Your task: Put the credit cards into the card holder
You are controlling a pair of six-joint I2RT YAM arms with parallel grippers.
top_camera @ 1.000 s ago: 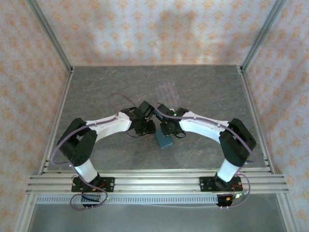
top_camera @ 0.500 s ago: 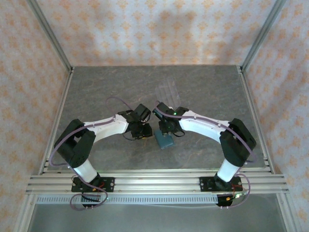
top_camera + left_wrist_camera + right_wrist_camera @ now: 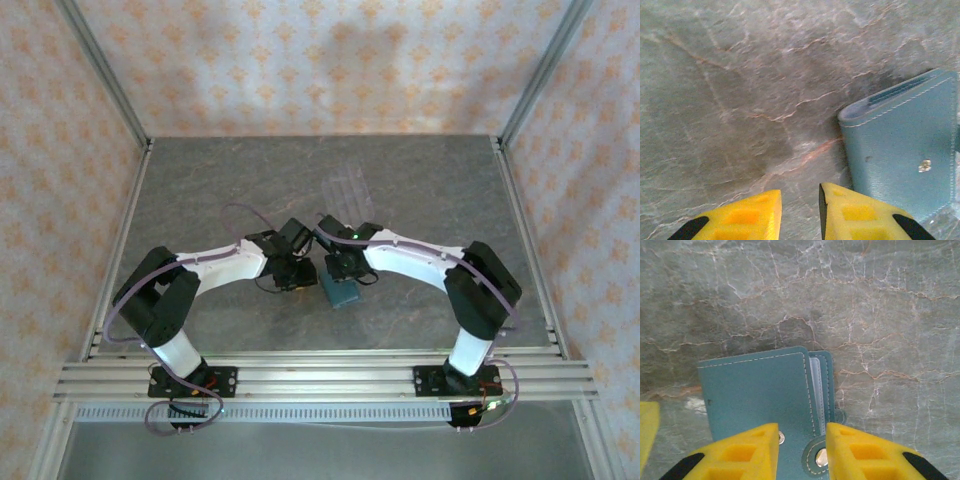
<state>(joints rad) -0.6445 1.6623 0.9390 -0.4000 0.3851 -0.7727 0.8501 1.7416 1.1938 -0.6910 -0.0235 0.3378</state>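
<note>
The card holder [image 3: 340, 292] is a teal wallet lying flat on the grey stone tabletop, folded over, with its snap tab [image 3: 820, 457] loose. Thin pale layers [image 3: 815, 382] show between its covers; I cannot tell whether they are credit cards, and no loose credit cards are in view. My right gripper [image 3: 801, 452] hovers over the holder's snap edge, open, with the tab showing in the gap. My left gripper [image 3: 800, 212] is open just left of the holder [image 3: 905, 150], with bare table between its fingers. Both grippers are at the holder, left [image 3: 296, 270] and right [image 3: 346, 268].
A clear ridged plastic tray [image 3: 348, 188] lies behind the grippers towards the back of the table. Metal frame posts and patterned walls close in the sides. A yellow fingertip [image 3: 647, 427] of the other gripper shows at the left edge of the right wrist view.
The right arm has swung a little to the left and its jaws have spread a little. The left arm has barely shifted. The holder lies where it was.
</note>
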